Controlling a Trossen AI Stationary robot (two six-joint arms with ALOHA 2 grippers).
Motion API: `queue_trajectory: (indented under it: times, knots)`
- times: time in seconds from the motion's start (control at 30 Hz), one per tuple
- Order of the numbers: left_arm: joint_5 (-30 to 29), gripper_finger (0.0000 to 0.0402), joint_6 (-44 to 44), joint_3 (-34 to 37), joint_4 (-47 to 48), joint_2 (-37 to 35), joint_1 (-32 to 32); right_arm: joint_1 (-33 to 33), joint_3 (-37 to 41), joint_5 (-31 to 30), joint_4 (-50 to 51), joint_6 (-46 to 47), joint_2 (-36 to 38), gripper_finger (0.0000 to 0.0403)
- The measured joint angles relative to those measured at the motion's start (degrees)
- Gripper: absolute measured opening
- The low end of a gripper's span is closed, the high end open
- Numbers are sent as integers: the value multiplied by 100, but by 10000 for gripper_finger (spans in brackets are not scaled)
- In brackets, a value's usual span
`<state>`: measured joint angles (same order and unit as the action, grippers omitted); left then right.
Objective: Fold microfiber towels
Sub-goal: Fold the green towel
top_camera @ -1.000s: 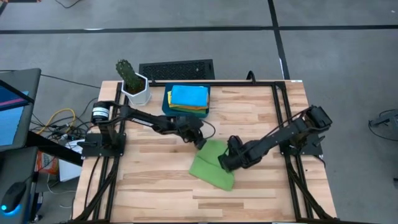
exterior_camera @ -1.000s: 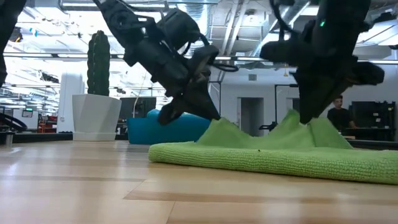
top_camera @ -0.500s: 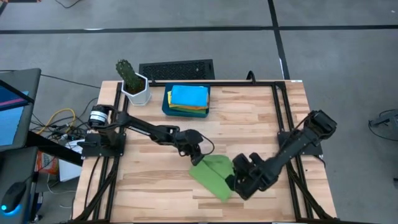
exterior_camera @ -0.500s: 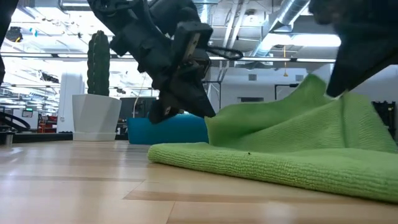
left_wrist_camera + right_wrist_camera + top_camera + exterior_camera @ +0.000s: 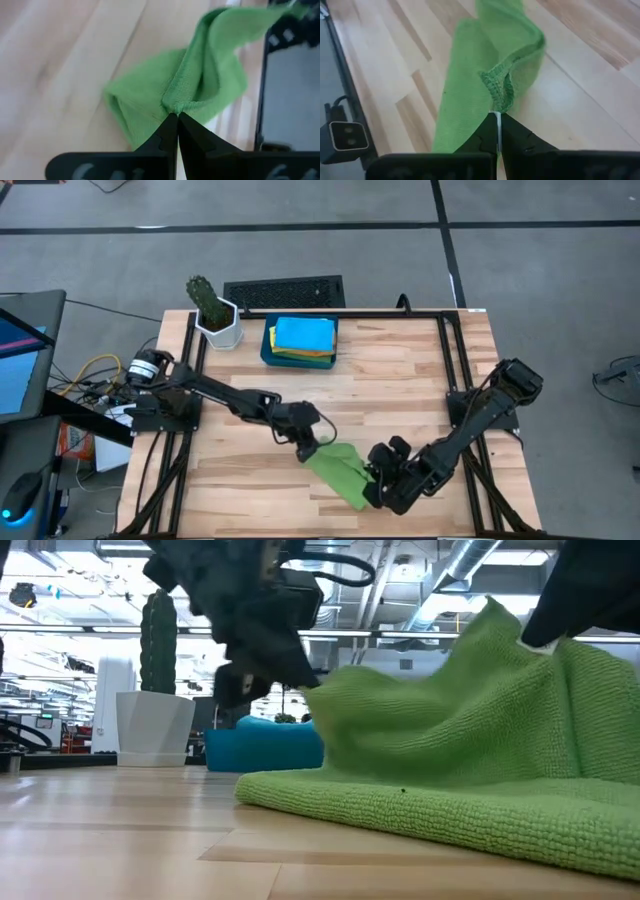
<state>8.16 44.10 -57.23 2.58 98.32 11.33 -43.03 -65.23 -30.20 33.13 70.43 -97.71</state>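
A green towel [image 5: 338, 469] lies half folded on the desk [image 5: 400, 370], near its front edge, between the two grippers. The left gripper [image 5: 306, 450] has its jaws pinching one towel corner, lifted off the desk. The right gripper [image 5: 379, 483] pinches another corner, jaws nearly pressed together. Other towels [image 5: 304, 337], seemingly blue over yellow and orange, sit stacked in a tray [image 5: 268, 350] at the back.
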Motion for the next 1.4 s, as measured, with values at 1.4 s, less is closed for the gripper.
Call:
queue_trajectory:
  times: [1.4]
  knots:
    - [-1443,0,296,0,350,24,838,-421,-2,416,-1671,-1216,-763,101]
